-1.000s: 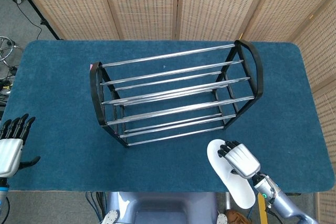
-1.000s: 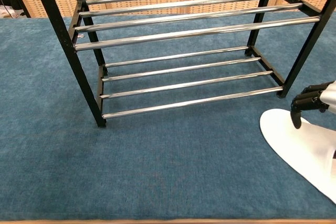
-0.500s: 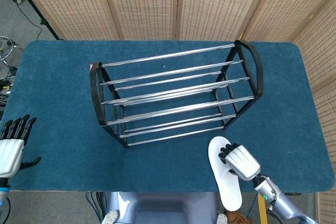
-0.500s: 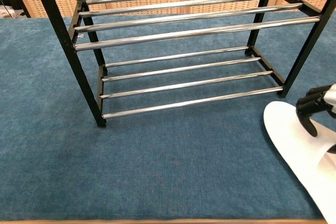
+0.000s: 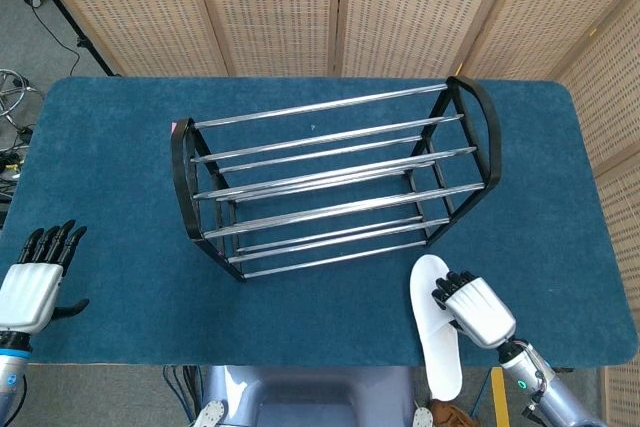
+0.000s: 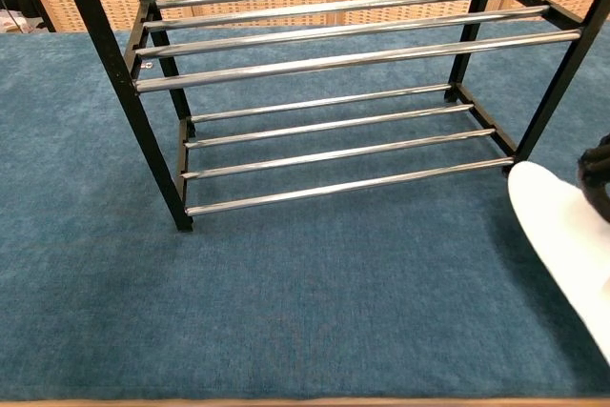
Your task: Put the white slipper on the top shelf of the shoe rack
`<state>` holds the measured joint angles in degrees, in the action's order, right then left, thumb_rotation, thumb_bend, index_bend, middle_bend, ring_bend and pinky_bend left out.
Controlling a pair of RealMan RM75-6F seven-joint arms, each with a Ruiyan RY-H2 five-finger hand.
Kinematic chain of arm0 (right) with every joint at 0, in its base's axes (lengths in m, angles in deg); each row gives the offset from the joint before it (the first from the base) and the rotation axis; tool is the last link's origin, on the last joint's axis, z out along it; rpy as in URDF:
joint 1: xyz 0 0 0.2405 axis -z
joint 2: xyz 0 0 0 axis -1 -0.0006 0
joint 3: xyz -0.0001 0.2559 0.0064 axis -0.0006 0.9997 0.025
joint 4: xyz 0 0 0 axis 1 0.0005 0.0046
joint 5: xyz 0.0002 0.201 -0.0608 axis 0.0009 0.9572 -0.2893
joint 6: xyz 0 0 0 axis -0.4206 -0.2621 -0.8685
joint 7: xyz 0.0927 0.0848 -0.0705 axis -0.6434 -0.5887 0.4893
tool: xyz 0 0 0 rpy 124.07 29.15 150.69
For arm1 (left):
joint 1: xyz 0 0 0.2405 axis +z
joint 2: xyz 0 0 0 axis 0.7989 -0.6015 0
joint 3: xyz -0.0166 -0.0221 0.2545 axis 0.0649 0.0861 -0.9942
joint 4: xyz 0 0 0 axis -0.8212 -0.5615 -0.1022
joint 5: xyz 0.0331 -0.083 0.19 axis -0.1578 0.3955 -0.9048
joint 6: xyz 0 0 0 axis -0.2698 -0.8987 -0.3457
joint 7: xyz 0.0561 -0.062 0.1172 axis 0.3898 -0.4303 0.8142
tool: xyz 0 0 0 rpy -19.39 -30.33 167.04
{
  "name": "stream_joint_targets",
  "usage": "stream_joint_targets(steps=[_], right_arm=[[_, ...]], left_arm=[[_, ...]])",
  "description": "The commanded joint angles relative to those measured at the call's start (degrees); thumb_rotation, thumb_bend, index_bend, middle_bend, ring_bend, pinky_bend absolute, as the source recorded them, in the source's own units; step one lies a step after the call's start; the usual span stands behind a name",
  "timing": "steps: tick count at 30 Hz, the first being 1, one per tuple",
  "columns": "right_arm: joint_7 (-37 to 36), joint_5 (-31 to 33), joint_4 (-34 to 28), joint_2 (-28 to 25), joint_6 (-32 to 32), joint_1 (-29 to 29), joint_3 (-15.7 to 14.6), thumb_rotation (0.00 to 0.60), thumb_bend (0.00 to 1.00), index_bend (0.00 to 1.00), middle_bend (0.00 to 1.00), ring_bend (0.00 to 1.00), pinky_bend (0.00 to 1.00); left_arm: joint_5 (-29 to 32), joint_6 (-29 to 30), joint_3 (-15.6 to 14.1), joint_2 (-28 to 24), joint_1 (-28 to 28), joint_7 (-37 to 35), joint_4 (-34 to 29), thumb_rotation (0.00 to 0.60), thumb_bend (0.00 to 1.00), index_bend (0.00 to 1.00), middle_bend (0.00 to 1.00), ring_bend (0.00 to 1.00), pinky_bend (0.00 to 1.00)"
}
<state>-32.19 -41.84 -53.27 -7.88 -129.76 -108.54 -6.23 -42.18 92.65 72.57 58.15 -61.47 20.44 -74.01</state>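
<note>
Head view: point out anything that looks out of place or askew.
The white slipper juts heel-first past the table's near edge, with the right hand on it. The shoe rack stands upright, bare.
</note>
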Motion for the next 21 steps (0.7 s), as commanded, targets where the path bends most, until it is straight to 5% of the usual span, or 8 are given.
stream_joint_targets(steps=[1, 21], right_arm=[[-0.51, -0.05, -0.41, -1.02, -0.86, 0.15, 0.46, 0.6, 0.35, 0.62, 0.51, 0.46, 0.58], [-3.29, -6.01, -1.24, -10.65, -4.14, -1.47, -0.86, 0.6, 0.35, 0.63, 0.53, 0.47, 0.58]], left_arm=[[-1.36, 0.34, -0.1, 1.91, -0.41, -0.84, 2.32, 0.6, 0.0, 0.0, 0.0, 0.0, 0.0], [-2.25, 0.93, -0.31, 3.58, -0.55, -1.32, 4.54, 0.6, 0.0, 0.0, 0.0, 0.0, 0.0]])
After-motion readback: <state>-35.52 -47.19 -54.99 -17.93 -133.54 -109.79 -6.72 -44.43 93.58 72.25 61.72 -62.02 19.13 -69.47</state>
